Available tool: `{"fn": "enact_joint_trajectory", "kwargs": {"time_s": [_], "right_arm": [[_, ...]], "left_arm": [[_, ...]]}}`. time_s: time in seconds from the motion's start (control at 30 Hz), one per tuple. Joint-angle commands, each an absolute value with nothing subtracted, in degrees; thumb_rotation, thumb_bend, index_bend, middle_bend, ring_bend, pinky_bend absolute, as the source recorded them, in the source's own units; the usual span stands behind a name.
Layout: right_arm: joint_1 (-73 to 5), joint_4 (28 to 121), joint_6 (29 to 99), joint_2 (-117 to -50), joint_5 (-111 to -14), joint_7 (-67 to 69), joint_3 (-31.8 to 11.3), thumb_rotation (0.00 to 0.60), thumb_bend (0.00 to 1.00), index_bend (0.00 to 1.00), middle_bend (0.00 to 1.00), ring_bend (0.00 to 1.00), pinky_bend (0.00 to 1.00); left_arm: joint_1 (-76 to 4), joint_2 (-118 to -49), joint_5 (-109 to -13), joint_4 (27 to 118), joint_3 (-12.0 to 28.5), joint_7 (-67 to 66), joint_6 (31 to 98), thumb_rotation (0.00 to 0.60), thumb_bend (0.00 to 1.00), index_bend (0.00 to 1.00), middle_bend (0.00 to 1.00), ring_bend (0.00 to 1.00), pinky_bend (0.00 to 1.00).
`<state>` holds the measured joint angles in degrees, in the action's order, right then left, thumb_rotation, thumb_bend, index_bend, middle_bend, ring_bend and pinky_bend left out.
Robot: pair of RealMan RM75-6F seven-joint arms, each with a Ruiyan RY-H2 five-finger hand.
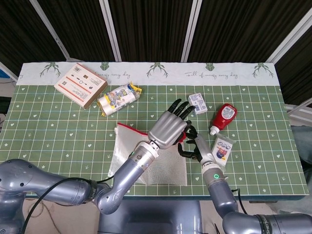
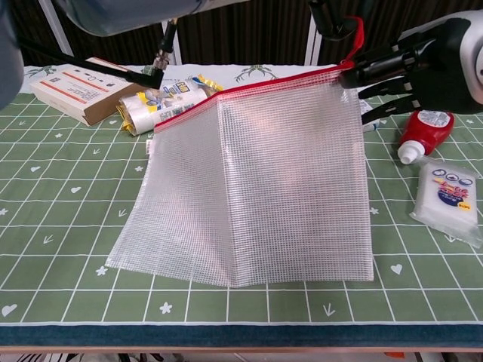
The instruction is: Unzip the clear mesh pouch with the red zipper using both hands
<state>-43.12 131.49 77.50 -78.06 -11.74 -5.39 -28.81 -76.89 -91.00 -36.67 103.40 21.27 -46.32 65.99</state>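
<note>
The clear mesh pouch (image 2: 256,181) hangs lifted by its right top corner, its lower edge resting on the green mat (image 2: 60,219). Its red zipper (image 2: 249,81) runs along the raised top edge. In the chest view my left hand (image 2: 332,16) pinches the red zipper pull (image 2: 353,36) from above, and my right hand (image 2: 423,68) grips the pouch's top right corner. In the head view my left hand (image 1: 168,127) covers that corner, with my right hand (image 1: 191,146) just beside it. There the pouch (image 1: 124,148) shows to the left of both hands.
A cardboard box (image 1: 80,85) and a rolled printed bag (image 1: 118,99) lie at the back left. A small white box (image 1: 197,102), a red bottle (image 1: 223,117) and a white packet (image 1: 222,147) lie to the right of the hands. The table's front edge is close below the pouch.
</note>
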Motion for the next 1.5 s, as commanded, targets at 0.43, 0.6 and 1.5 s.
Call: {"fn": "enact_joint_trajectory", "kwargs": {"time_s": [0.43, 0.6, 1.5], "right_arm": [[-42.33, 131.48, 77.25, -77.17, -12.72, -4.52, -29.59, 0.6, 0.64, 0.62, 0.05, 0.0, 0.21], [-41.95, 130.82, 78.4, -78.01, -13.63, -3.19, -30.18, 0.6, 0.64, 0.63, 0.06, 0.0, 0.21], [-40.88, 129.15, 86.51, -82.49, -16.23, -0.14, -35.7, 0.6, 0.64, 0.64, 0.06, 0.0, 0.21]], "left_arm": [[-74.22, -88.59, -37.66, 105.69, 19.11, -44.68, 67.01, 0.6, 0.45, 0.57, 0.1, 0.0, 0.0], [-72.66, -87.4, -38.04, 106.86, 17.9, -43.54, 67.03, 0.6, 0.45, 0.57, 0.1, 0.0, 0.0], [-68.41, -85.64, -41.32, 108.09, 15.46, -39.73, 66.85, 0.6, 0.46, 0.57, 0.1, 0.0, 0.0]]}}
